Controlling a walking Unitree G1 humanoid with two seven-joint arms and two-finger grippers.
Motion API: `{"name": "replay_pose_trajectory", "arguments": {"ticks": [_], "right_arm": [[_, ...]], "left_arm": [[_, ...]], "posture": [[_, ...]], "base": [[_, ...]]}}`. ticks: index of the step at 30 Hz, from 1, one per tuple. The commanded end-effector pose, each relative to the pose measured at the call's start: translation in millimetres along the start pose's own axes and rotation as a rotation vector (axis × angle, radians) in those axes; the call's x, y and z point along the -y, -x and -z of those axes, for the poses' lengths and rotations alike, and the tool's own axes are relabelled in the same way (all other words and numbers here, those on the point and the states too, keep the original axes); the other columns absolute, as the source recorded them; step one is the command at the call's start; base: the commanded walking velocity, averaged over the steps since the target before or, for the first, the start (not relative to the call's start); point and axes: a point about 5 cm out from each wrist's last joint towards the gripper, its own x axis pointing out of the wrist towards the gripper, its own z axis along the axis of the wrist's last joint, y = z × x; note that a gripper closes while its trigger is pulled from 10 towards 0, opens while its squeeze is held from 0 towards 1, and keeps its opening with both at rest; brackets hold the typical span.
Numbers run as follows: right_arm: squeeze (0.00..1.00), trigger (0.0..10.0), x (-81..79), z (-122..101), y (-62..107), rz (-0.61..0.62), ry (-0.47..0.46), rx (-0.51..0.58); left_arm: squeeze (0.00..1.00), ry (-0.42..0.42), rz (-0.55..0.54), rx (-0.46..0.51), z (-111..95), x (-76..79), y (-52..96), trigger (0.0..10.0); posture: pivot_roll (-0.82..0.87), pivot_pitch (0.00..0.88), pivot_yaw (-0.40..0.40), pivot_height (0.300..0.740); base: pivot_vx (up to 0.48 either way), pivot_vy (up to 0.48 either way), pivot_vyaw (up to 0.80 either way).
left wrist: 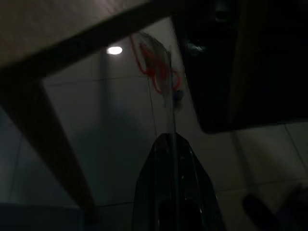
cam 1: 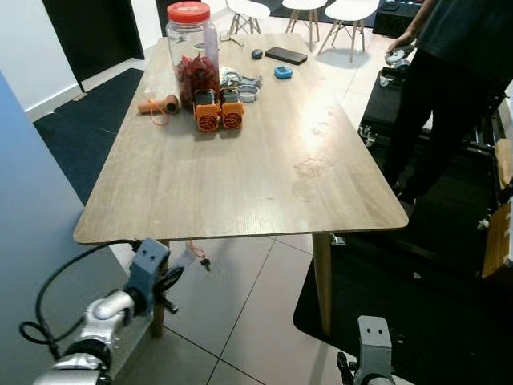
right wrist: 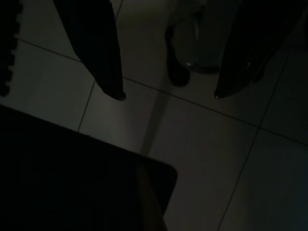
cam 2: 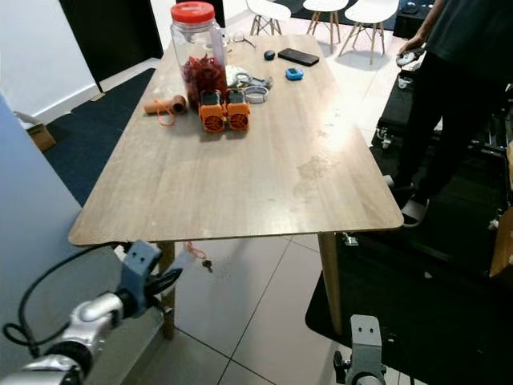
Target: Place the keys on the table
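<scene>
From the head camera, one long wooden table (cam 1: 240, 176) stands in front of the robot. At its far end sit one big glass jar (cam 1: 192, 54) with a red lid, two orange gadgets (cam 1: 219, 111) side by side, one roll of string (cam 1: 159, 105), one black phone (cam 1: 286, 54), one small blue thing (cam 1: 283, 72) and one dark round thing (cam 1: 256, 54). Three white chairs (cam 1: 309, 14) stand beyond the table. One person (cam 1: 449, 88) in dark clothes stands at the table's right side.

The left gripper (cam 1: 167, 282) is low, just under the near left corner of the table. Its black fingers pinch the keys (cam 1: 195, 255), which dangle below the table edge on a red cord, above the floor tiles. The right arm hangs idle near the floor.

In the left wrist view it is dark. The two fingers (left wrist: 172, 159) are pressed together on a thin clear tag, and the red cord and keys (left wrist: 161, 77) hang past the fingertips, below the table's underside.

In the right wrist view, the right gripper (right wrist: 167, 96) has its two fingers spread wide apart over the floor tiles, holding nothing.
</scene>
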Motion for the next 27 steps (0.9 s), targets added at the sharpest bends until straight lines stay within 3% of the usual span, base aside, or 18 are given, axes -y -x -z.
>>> {"name": "replay_pose_trajectory", "arguments": {"ticks": [1,9,10,14,18,20,22,23,24,25,26,27], "right_arm": [[0.0,10.0,1.6,1.8,0.7,0.004,-0.004,-0.005],[0.0,10.0,1.9,2.0,0.8,0.003,-0.003,-0.005],[0.0,10.0,1.9,2.0,0.8,0.001,-0.001,-0.006],[0.0,10.0,1.2,1.2,0.5,-0.001,-0.001,-0.004],[0.0,10.0,1.2,1.0,0.4,-0.001,-0.001,-0.003],[0.0,10.0,1.3,0.8,0.4,-0.001,-0.002,-0.003],[0.0,10.0,1.3,0.8,0.4,-0.001,-0.002,-0.003],[0.0,10.0,1.4,0.8,0.4,0.0,-0.002,-0.003],[0.0,10.0,1.4,0.8,0.4,0.0,-0.002,-0.003],[0.0,10.0,1.7,0.8,0.4,0.0,-0.002,-0.003],[0.0,10.0,1.7,0.8,0.4,0.0,-0.002,-0.003],[0.0,10.0,2.2,0.7,0.4,0.0,-0.002,-0.004]], "left_arm": [[0.0,-0.03,0.043,0.034,-14.2,-15.4,12.0,10.0],[0.0,-0.034,0.114,0.162,-48.1,-43.7,38.9,10.0],[0.0,-0.031,0.169,0.183,-63.2,-53.7,49.8,10.0],[0.0,-0.034,0.24,0.211,-78.4,-56.6,54.7,10.0],[0.0,-0.038,0.252,0.22,-81.0,-56.1,54.6,10.0],[0.0,-0.027,0.331,0.319,-102.0,-45.2,45.1,10.0],[0.0,-0.027,0.331,0.319,-102.0,-45.2,45.1,10.0],[0.0,-0.025,0.396,0.384,-116.8,-31.8,35.9,10.0],[0.0,-0.025,0.396,0.384,-116.8,-31.8,35.9,10.0],[0.0,-0.009,0.467,0.435,-129.6,-14.9,26.2,10.0],[0.0,-0.009,0.467,0.435,-129.6,-14.9,26.2,10.0],[0.0,0.014,0.526,0.489,-142.8,7.4,12.7,10.0]], "posture": [[0.02,0.025,0.006,0.74],[0.03,0.023,0.003,0.74],[0.03,0.021,0.002,0.74],[0.03,0.023,0.002,0.74],[0.03,0.024,0.003,0.74],[0.03,0.029,0.001,0.74],[0.03,0.029,0.001,0.74],[0.03,0.031,0.001,0.74],[0.03,0.031,0.001,0.74],[0.03,0.032,0.001,0.74],[0.03,0.032,0.001,0.74],[0.02,0.035,0.0,0.74]], "base": [[0.0,0.0,0.0],[0.0,0.0,0.0],[0.0,0.0,0.0],[0.0,0.0,0.0],[0.0,0.0,0.0],[0.0,0.0,0.0],[0.0,0.0,0.0],[0.0,0.0,0.0],[0.0,0.0,0.0],[0.0,0.0,0.0],[0.0,0.0,0.0],[0.0,0.0,0.0]]}}
